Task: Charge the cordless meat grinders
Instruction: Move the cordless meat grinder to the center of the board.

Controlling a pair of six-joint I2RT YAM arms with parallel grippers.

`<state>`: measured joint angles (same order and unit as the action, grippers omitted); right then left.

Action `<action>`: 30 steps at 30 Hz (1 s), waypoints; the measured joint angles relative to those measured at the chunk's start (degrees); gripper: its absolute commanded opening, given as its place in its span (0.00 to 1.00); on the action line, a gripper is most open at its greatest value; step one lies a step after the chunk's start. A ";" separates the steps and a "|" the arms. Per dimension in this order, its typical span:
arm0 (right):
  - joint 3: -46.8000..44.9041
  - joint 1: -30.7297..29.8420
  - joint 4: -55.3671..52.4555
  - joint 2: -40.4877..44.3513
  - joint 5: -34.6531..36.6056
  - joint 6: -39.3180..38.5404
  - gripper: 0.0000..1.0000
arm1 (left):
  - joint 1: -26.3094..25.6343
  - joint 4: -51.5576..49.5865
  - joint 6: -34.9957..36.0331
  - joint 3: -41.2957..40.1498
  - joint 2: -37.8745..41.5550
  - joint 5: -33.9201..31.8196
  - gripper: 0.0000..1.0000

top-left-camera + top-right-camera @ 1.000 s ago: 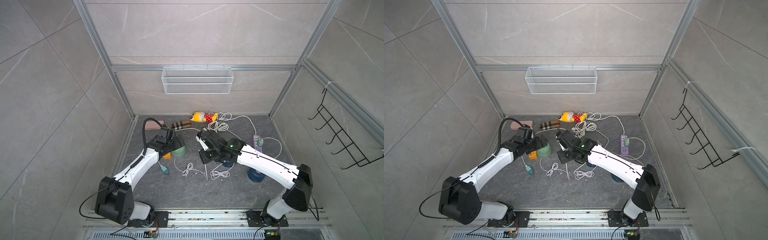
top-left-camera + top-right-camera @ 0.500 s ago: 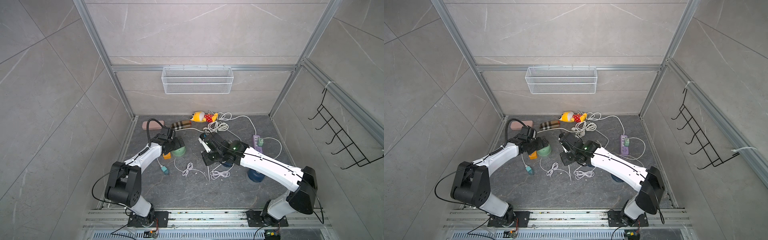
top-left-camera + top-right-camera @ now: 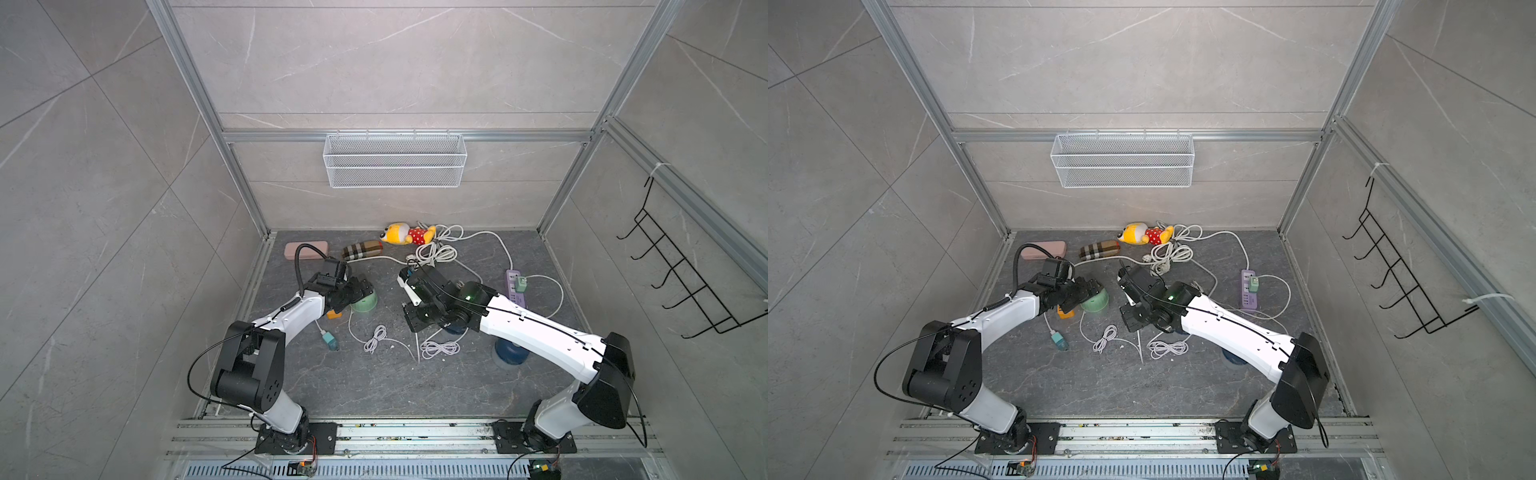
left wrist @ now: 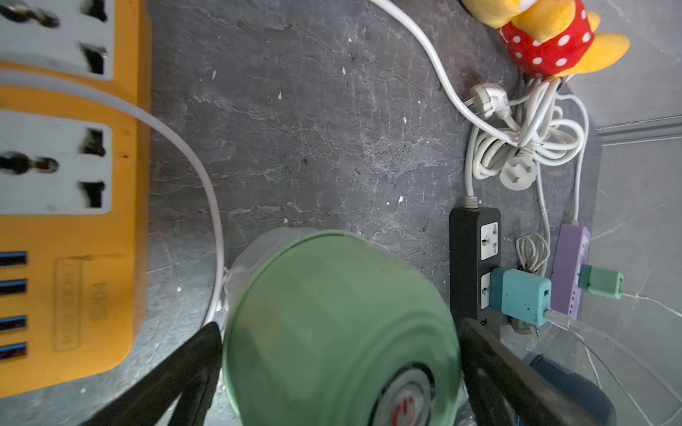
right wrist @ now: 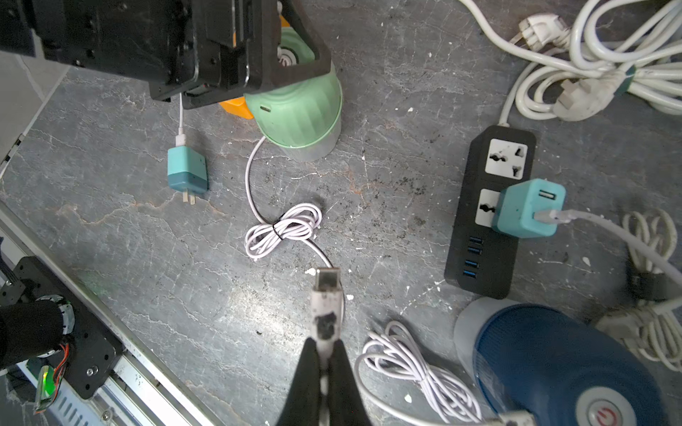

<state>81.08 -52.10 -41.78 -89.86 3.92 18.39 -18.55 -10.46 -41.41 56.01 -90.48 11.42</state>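
Grinders stand apart on the floor in a top view: the green grinder [image 3: 365,301] sits between the spread fingers of the left gripper [image 3: 352,291], likely so it can be steadied for plugging in, while a blue grinder [image 3: 510,353] stands beside the right arm. The wire basket [image 3: 395,166] on the back wall shows nothing inside. In the left wrist view those fingers [image 4: 199,361] are at their widest, flanking the green dome; whether they press it cannot be told. Beyond, the black power strip [image 4: 474,236] holds a teal adapter [image 4: 520,295] and the purple strip [image 4: 570,258] a green adapter [image 4: 601,282]. The right wrist view shows the right gripper [image 5: 324,343] pinched shut on a white cable plug [image 5: 325,291], tip aimed forward, probably bound for the green grinder's side port [image 5: 265,109]. A loose adapter [image 5: 186,171] lies unplugged nearby.
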 measured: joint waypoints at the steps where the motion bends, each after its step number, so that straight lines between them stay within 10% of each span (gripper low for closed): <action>1: 0.00 -0.02 0.02 0.00 0.00 0.00 0.00 | -0.17 0.33 -0.33 -0.33 0.17 0.33 0.99; 30: 0.02 0.37 0.00 0.00 0.87 -0.02 0.00 | -6.93 3.21 -10.08 -9.20 11.39 4.02 1.00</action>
<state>81.10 -51.72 -41.78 -89.86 4.80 18.37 -25.47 -7.25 -51.48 46.81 -79.09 15.44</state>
